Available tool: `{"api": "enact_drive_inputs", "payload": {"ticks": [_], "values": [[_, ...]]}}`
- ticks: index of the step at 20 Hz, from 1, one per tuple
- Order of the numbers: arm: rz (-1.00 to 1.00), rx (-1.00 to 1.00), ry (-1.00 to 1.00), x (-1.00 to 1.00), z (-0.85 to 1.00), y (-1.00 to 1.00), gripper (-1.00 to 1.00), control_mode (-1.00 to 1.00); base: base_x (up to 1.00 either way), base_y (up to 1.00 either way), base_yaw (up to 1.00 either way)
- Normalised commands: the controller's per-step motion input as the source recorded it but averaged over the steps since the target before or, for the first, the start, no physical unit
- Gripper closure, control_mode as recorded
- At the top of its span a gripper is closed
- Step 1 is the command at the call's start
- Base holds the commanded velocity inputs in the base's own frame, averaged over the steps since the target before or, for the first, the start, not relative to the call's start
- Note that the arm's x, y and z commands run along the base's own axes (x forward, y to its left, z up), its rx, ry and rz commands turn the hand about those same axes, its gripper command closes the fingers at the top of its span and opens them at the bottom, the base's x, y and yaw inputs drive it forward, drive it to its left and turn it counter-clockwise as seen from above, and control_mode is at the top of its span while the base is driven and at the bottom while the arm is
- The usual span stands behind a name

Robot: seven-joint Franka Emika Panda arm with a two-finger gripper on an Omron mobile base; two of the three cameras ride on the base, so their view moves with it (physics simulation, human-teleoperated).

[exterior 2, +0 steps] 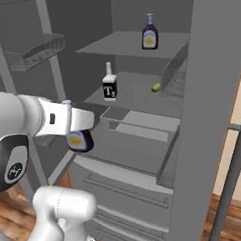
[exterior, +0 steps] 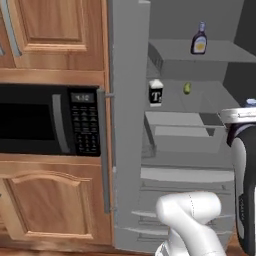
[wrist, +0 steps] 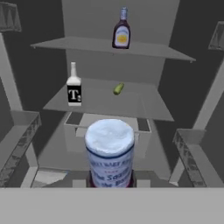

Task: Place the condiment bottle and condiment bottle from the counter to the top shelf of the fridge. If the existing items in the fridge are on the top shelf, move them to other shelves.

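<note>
Open grey fridge [exterior 2: 212,112] w/ grey interior. One dark purple condiment bottle w/ yellow label [exterior 2: 149,33] stands upright on the top shelf [exterior 2: 118,46]. Shelf below holds a white bottle w/ black label marked "T" [exterior 2: 109,84] and, apart to its right, a small olive-green fruit [exterior 2: 156,87]. Gripper [exterior 2: 83,125] pinches a second condiment bottle [exterior 2: 80,140] in front of the fridge, below top-shelf level.
</note>
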Motion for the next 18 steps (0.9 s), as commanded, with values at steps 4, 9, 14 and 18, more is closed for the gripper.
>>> {"api": "enact_drive_inputs", "payload": {"ticks": [4, 9, 14, 18], "values": [[0.00, 0.00, 0.00, 0.00, 0.00, 0.00, 1.00, 1.00, 0.66, -0.17, 0.02], [0.00, 0.00, 0.00, 0.00, 0.00, 0.00, 1.00, 1.00, 0.67, -0.02, 0.03], [0.00, 0.00, 0.00, 0.00, 0.00, 0.00, 1.00, 1.00, 0.54, 0.03, 0.03], [0.00, 0.00, 0.00, 0.00, 0.00, 0.00, 1.00, 1.00, 0.50, 0.04, 0.01]]}}
